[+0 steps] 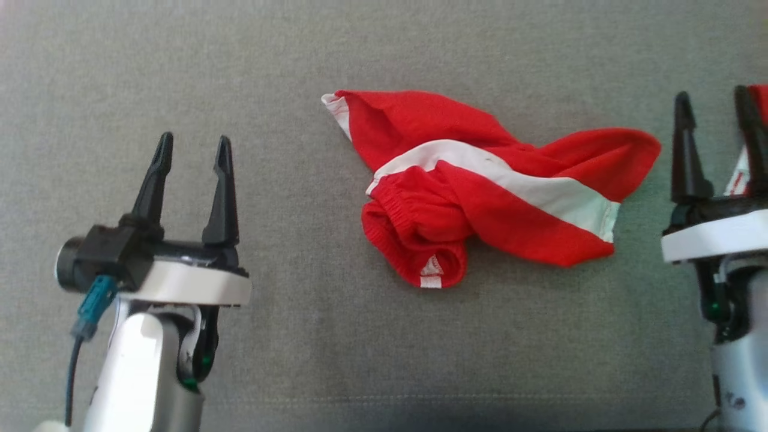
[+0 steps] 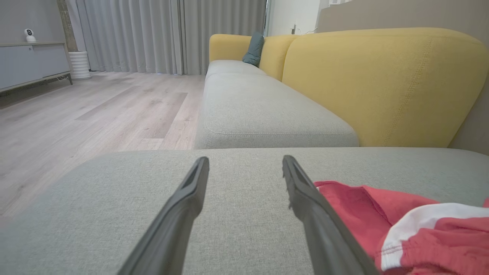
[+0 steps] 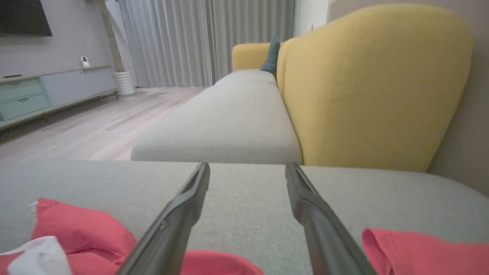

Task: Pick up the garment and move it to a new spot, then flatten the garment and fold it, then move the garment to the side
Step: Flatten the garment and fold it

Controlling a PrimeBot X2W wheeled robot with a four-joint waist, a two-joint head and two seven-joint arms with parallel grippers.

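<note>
A red garment with a white stripe lies crumpled and twisted on the grey cushion, near the middle. My left gripper stands open to its left, well apart from it, with nothing between its fingers. In the left wrist view the left gripper points over bare cushion, with the garment at the lower right. My right gripper is open just past the garment's right end. In the right wrist view the right gripper holds nothing, and the garment lies at the lower left.
More red and white cloth shows at the right edge behind my right gripper's finger, and as red cloth in the right wrist view. A yellow sofa back rises beyond the cushion. Wood floor and a low cabinet lie off to one side.
</note>
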